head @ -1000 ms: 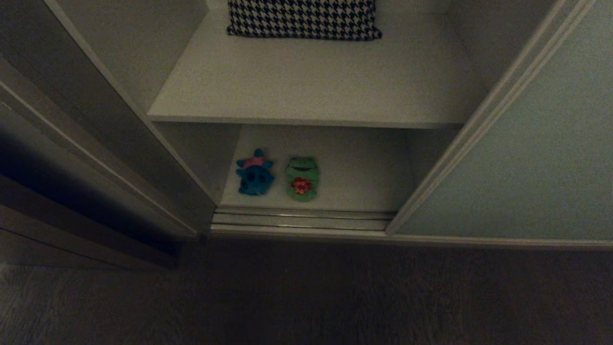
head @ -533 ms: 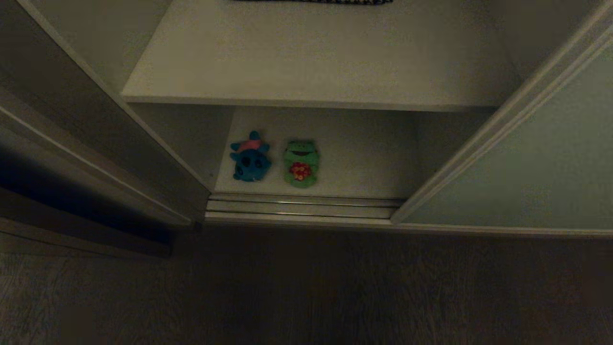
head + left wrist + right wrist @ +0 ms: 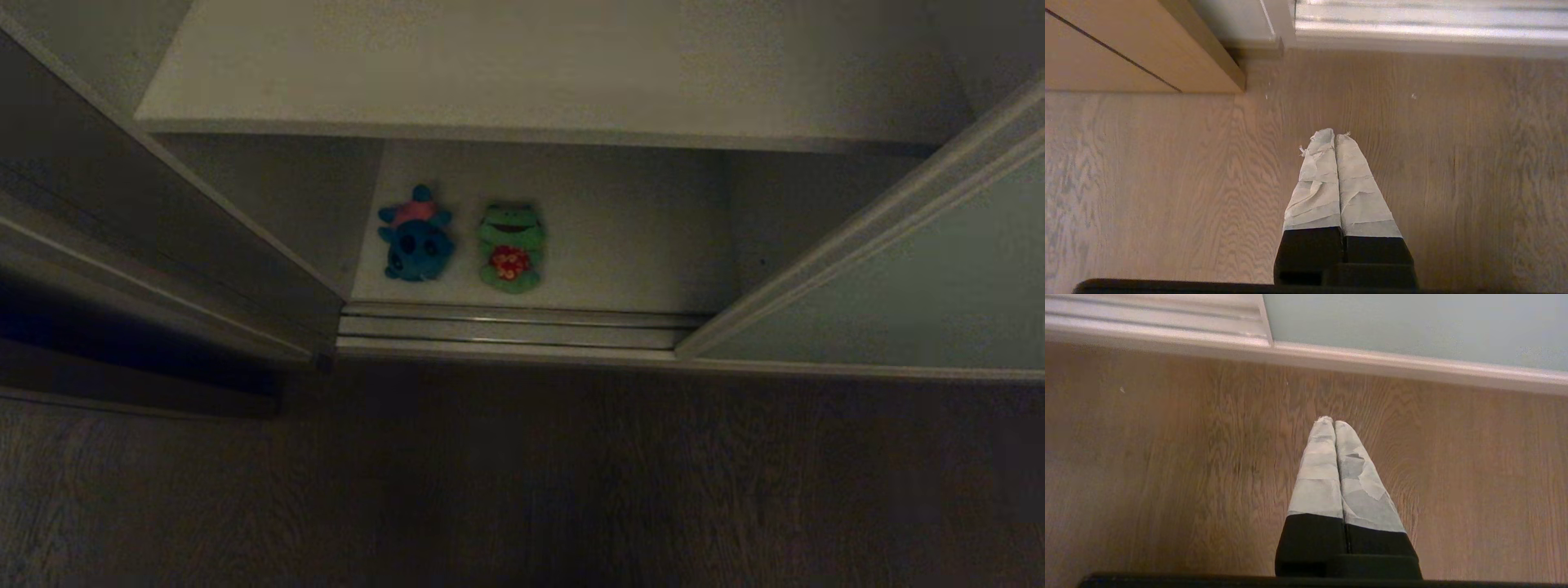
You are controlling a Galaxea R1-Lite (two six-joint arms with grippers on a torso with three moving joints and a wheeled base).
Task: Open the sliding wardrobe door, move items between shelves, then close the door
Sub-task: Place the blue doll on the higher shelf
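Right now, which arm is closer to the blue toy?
Left, probably. The blue toy lies at the opening's left end, the frog to its right. Both tools hang shut over the floor.

Head view dim, murky, grainy; wrist views bright, evenly lit.

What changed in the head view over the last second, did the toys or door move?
Only the camera moved: it dipped lower, so the whole scene slid up and the houndstooth cushion left the view. The blue toy and green frog lie side by side on the bottom shelf, the sliding door open as before. Both grippers hang shut above the floor.
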